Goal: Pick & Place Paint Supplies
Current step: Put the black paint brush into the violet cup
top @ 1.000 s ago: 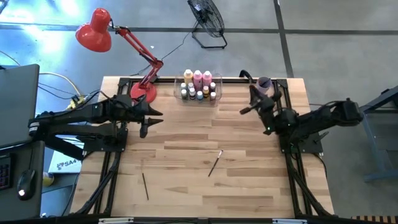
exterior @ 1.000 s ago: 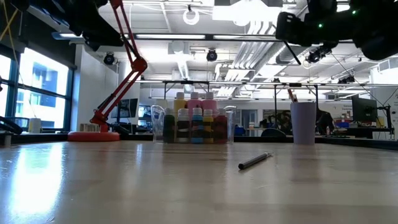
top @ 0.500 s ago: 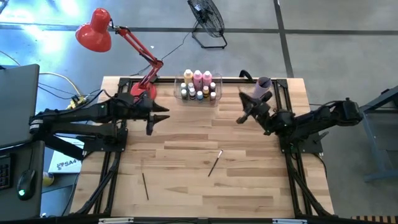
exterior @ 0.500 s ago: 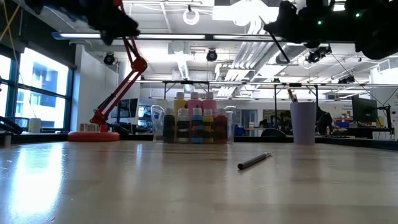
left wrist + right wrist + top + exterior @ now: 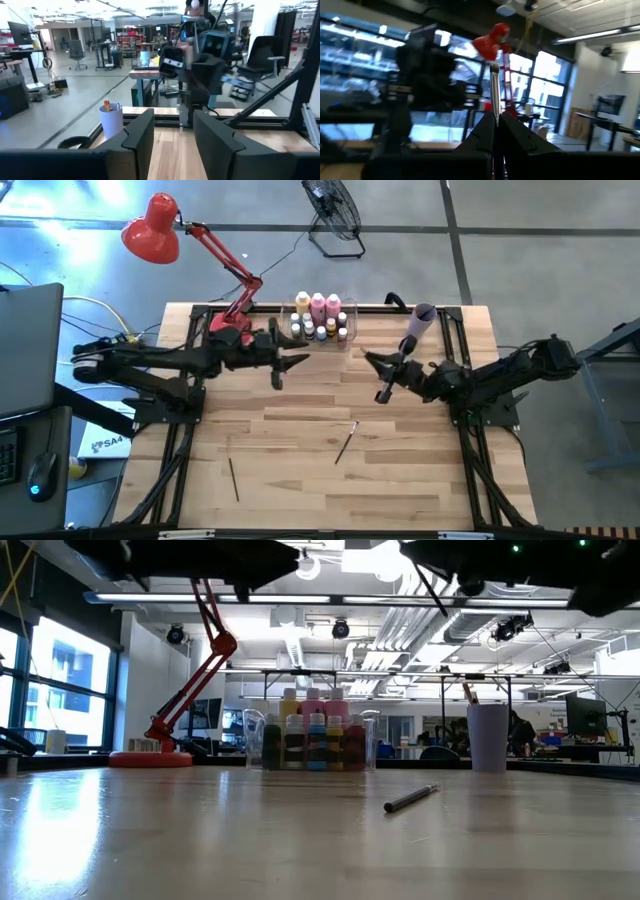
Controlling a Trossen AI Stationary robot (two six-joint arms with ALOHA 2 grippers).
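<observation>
Dark fingers of my right end effector (image 5: 493, 131) are pinched together on a thin paintbrush (image 5: 494, 92), whose shaft stands out past the fingertips in the right wrist view; from above, that end effector (image 5: 383, 385) hangs over the far right part of the counter (image 5: 300, 480), between the clear bin (image 5: 345, 338) and the lilac cup (image 5: 424, 315), with the cup just to its far right. My left end effector (image 5: 283, 366) hovers near the far centre of the counter, just near-left of the bin, its fingers (image 5: 142, 132) parted with nothing between them. As I judge progress, the bottle part looks done: the tall pink and yellow-orange paint bottles (image 5: 318, 305) and the tiny white-capped bottles (image 5: 320, 331) all stand inside the bin, and at least one brush (image 5: 468, 693) already pokes up out of the cup. What I reckon is left is the brush I am carrying, plus two more lying flat on the counter: one brush (image 5: 346, 442) near the middle, well apart from and nearer than my right end effector, and another brush (image 5: 233, 478) at the near left, well apart from both arms. I expect the held brush belongs in the cup, which sits close by on the far side.
</observation>
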